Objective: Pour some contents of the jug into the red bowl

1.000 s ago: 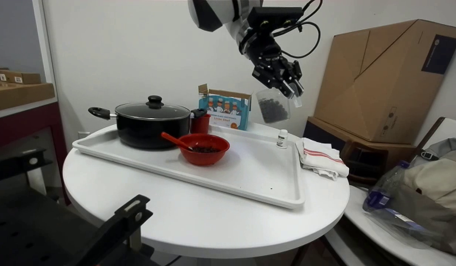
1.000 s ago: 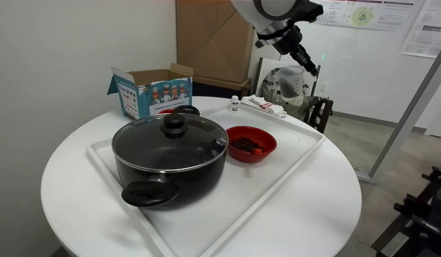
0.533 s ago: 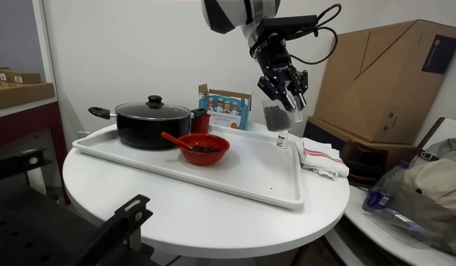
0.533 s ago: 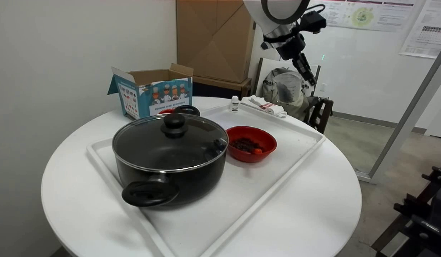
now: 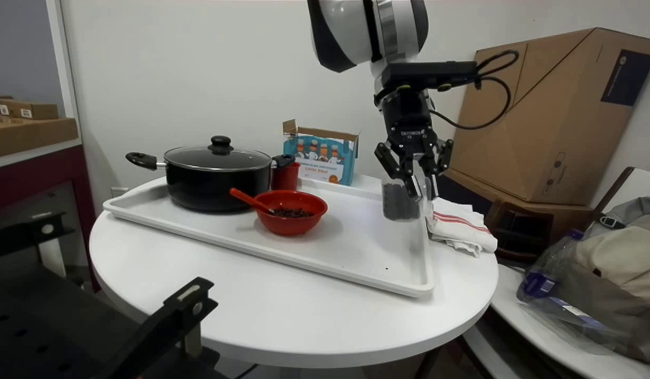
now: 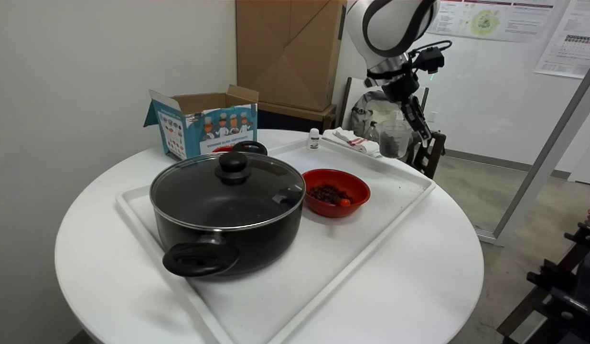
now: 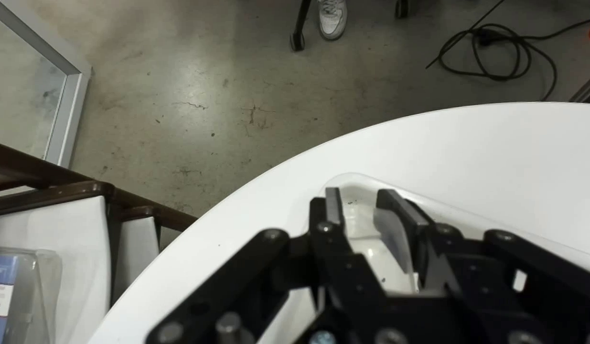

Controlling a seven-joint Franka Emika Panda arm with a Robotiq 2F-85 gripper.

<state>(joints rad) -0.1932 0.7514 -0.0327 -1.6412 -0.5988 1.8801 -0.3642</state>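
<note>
Clear plastic cup-like jug, its lower part filled with dark loose contents, hung nearly upright above the end of the rectangular white tray, pinched at one side by the jaws of the black gripper. Well apart, the shallow round red bowl held dark bits beside the black glass-lidded pot.

The bowl is red, pot black, towel white striped red

The jug is clear plastic, the red bowl glossy plastic. The cooking pot has a shiny, metal-rimmed lid (apparently glass); the dish towel is cloth, the large carton matt cardboard.
</note>
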